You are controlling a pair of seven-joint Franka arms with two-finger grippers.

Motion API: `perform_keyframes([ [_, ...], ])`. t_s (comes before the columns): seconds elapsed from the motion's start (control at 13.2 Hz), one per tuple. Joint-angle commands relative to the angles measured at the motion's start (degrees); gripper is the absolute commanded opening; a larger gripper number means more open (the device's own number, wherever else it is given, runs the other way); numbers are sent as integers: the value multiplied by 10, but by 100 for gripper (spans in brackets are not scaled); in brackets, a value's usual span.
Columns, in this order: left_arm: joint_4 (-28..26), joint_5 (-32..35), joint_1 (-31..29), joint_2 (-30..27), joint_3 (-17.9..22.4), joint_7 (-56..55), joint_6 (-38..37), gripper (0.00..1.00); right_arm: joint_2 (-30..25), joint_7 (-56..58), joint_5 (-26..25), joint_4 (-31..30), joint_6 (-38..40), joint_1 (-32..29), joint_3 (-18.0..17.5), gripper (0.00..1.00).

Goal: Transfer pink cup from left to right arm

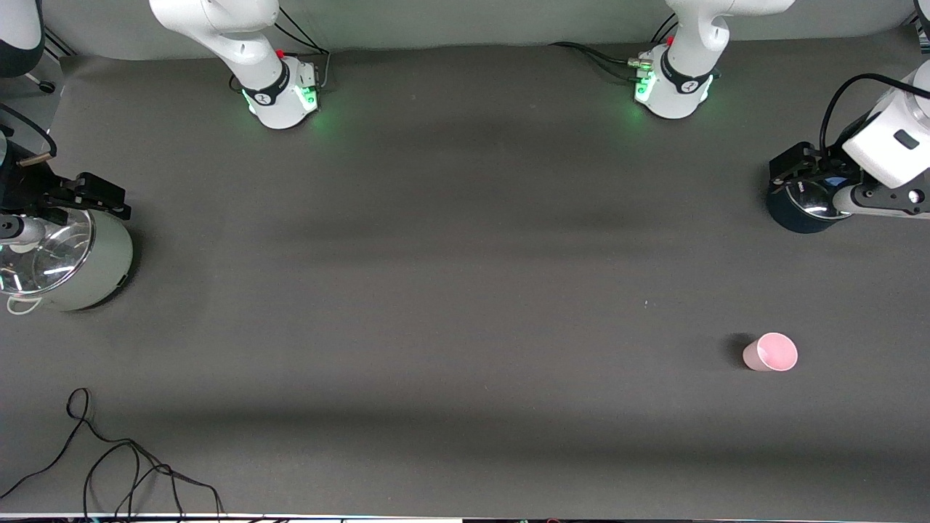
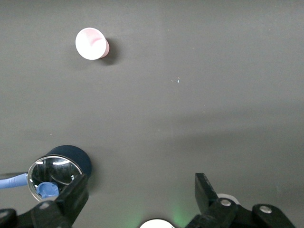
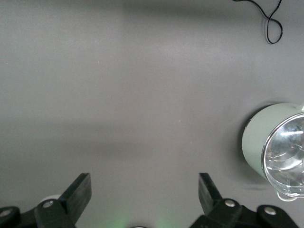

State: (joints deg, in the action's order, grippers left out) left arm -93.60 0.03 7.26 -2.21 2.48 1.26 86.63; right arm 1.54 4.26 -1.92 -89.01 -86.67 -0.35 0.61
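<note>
The small pale-pink tapered plastic cup stands upright near the counter's left-arm end, both claws, left and right, spread apart above the end edges.

Right gripper hangs over bare grey table, fingers spread wide, nothing between. Pale green pot with glass lid stands on table. Black cable lies looped on table, well apart from pot.
</note>
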Motion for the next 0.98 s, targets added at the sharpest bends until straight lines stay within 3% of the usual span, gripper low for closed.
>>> perform_keyframes([
  [0.0, 15, 10, 3, 6, 3, 3, 3, 100, 5, -11, 4, 16, 12, 1, 2, 100],
  [0.23, 18, 9, 0, 7, 7, 33, 9, 100, 6, -11, 4, 16, 12, 1, 2, 100],
  [0.53, 62, -6, -56, 51, 8, 240, 20, 100, 6, -10, 4, 16, 12, 0, 6, 100],
  [0.91, 69, -138, -186, 114, 8, 575, 74, 100, 6, -10, 4, 16, 12, 0, 7, 100],
])
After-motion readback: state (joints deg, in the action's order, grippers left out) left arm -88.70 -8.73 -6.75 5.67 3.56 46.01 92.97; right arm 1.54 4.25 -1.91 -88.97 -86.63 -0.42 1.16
